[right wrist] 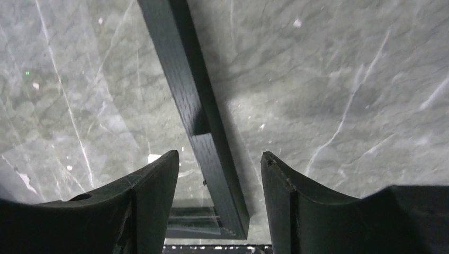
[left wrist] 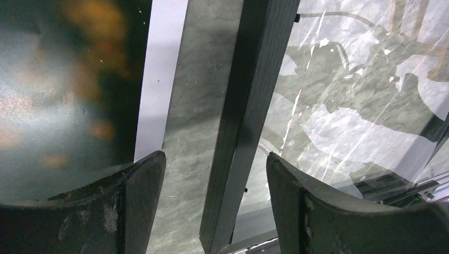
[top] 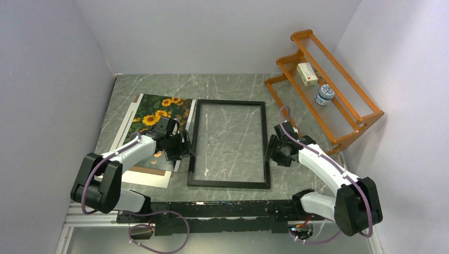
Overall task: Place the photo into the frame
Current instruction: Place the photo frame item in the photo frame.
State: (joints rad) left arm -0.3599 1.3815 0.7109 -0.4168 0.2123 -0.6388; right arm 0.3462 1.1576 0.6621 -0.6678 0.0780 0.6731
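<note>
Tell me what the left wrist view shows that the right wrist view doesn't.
Only left wrist: the blurred photo and a white mat strip beside the frame. Only right wrist: the opposite rail, with bare table beyond it. Both: a black rail edging the clear pane, lying between open jaws, the left gripper in one, the right gripper in the other.

Left arm (top: pixel 127 152) and right arm (top: pixel 324 165) stretch forward, elbows out, wrists turned inward and held low; left fingers (left wrist: pixel 140 193) spread wide; right fingers (right wrist: pixel 153 190) parted too.
</note>
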